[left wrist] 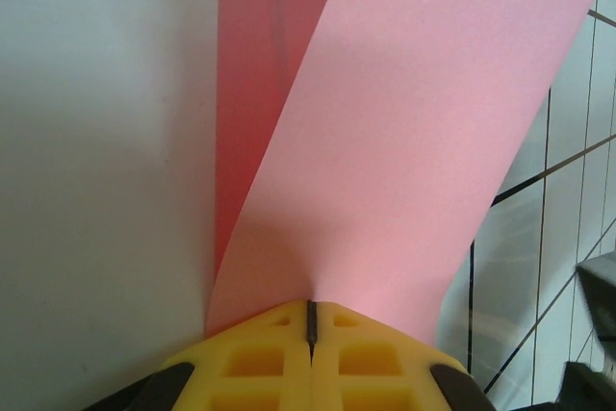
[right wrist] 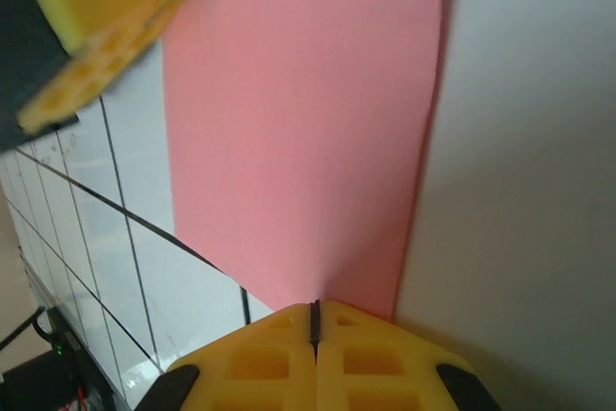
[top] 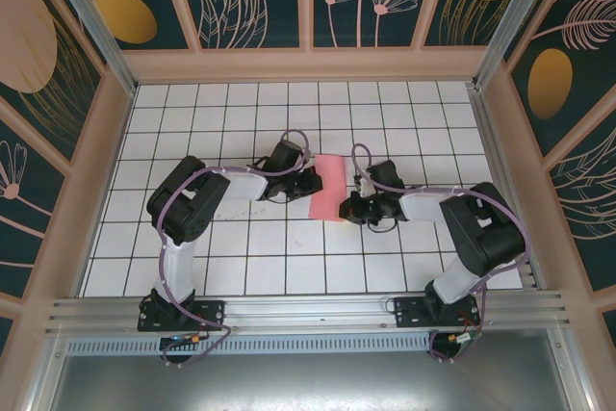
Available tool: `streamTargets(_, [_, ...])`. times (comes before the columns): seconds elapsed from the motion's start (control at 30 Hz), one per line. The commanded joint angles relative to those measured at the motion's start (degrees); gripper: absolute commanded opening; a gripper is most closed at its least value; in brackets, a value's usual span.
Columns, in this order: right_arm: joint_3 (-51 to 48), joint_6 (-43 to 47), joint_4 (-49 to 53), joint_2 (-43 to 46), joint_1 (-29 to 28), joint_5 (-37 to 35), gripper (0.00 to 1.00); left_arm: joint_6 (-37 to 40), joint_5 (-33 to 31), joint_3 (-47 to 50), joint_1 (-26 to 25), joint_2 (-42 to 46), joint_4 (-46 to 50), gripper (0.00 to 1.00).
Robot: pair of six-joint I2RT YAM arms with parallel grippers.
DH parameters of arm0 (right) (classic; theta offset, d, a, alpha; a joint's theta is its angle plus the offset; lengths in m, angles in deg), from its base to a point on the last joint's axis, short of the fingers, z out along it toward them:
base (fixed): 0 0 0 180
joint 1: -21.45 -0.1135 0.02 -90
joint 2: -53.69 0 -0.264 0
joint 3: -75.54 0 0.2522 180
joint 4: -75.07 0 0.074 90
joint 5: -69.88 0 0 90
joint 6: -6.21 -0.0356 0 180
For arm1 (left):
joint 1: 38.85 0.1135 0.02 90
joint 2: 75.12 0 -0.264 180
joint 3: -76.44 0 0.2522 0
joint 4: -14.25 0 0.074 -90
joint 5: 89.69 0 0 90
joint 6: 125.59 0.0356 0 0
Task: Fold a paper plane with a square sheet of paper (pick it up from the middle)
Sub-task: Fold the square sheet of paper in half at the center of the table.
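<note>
The left arm (top: 188, 204) and right arm (top: 476, 228) rise from their bases, bend at the elbow and reach inward, wrists low and facing each other. The left tool (top: 312, 181) and right tool (top: 346, 207) each press their yellow fingers (left wrist: 260, 363) together, pressing down on opposite edges of the square sheet of paper (top: 329, 185).

Salmon-pink square sheet of paper (top: 327, 187): bent double, narrow strip, at table (top: 241, 267) centre.

We see the square sheet of paper (top: 328, 187) as a narrow pink strip on the white gridded counter (top: 241, 267), lying between our two arms. Our left hand (top: 314, 181) meets its left edge, and our right hand (top: 346, 207) meets its right edge, lower down.
</note>
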Motion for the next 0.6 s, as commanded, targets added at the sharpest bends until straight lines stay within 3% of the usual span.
streamTargets(0.0, [6.13,0.0,0.15,2.63,2.87,-1.87,0.0,1.71,-0.7,0.85,-0.36,-3.57,7.49,0.0])
streamTargets(0.1, [9.17,-1.35,-5.6,-0.54,5.47,-1.27,0.0,1.86,-0.59,0.76,-0.34,-3.71,7.62,0.0])
streamTargets(0.27, [17.0,0.95,-4.27,-11.59,7.63,6.08,0.0,1.81,-0.36,0.34,-0.38,-4.09,7.66,0.0])
streamTargets(0.57, [16.46,3.24,-4.77,-15.74,7.88,5.3,0.0,2.17,-0.26,0.06,-0.35,-4.25,8.05,0.0])
